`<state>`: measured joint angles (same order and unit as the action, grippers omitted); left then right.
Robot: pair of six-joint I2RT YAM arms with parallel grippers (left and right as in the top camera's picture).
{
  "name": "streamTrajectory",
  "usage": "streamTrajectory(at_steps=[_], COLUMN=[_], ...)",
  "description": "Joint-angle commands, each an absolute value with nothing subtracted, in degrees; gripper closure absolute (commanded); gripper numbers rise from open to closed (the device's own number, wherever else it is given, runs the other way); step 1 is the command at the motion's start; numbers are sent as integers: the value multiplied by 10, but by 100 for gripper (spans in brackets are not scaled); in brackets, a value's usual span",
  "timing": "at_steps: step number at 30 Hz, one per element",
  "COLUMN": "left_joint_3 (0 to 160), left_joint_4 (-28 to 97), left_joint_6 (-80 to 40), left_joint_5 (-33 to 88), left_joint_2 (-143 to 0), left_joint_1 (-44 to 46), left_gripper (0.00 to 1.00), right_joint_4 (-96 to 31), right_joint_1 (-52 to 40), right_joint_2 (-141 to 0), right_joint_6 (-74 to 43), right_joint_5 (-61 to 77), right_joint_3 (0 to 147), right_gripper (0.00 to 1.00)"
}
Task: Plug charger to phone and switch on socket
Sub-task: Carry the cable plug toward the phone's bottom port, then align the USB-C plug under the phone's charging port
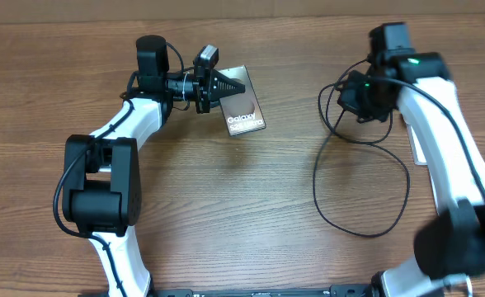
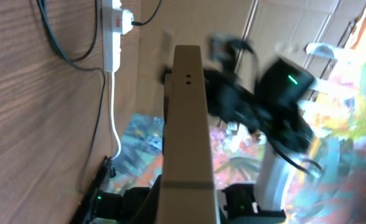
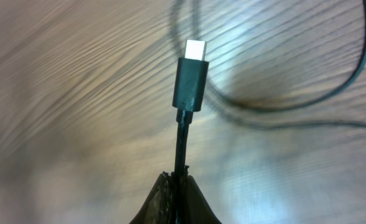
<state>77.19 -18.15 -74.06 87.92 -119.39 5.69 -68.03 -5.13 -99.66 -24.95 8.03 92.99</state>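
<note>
The phone [image 1: 247, 114] is a grey-brown slab with "Galaxy" lettering. My left gripper [image 1: 233, 85] is shut on its far end and holds it flat. In the left wrist view the phone [image 2: 186, 124] shows edge-on between the jaws [image 2: 186, 202], with two small holes on its edge. My right gripper [image 1: 354, 97] is shut on the charger [image 1: 316, 183], whose black cable loops over the table. In the right wrist view the fingers [image 3: 178, 182] pinch the cable just behind the small plug tip [image 3: 191, 74], which points away above the table. The socket [image 1: 415, 147] lies partly hidden under the right arm. It also shows in the left wrist view [image 2: 112, 34], with a red switch.
The wooden table [image 1: 226, 206] carries the cable loop at right of centre. The socket's white cord [image 2: 113, 118] runs toward the table edge. The two grippers are well over a hand's width apart at the back of the table.
</note>
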Motion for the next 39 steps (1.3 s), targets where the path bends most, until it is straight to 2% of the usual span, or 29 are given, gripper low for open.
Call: streamTrajectory(at_steps=[1,7,12,19,24,28,39], left_joint_3=[781,781,781,781,781,781,781], left_joint_4=[-211,-248,-253,-262,-262,-262,-264], left_joint_6=[-718,-720,-719,-717,-717,-717,-717], left_joint_5=[901,901,904,905,905,905,905], left_joint_2=[-1197,-1197,-1197,-1197,-1197,-1197,-1197], left_joint_1=[44,25,8,5,16,24,34], left_gripper=[96,96,96,96,96,96,96], right_joint_4=[-723,-811,-807,-699,-611,-581,-527], right_joint_1=[-65,-115,-199,-326,-385,-401,-400], right_joint_2=[-938,-875,-817,-778,-791,-811,-848], right_joint_6=[-149,-62,-44,-62,-62,-96,-138], right_joint_5=[128,198,226,226,193,144,146], right_joint_3=[941,931,881,769,746,746,746], right_gripper=[96,96,96,96,96,96,96])
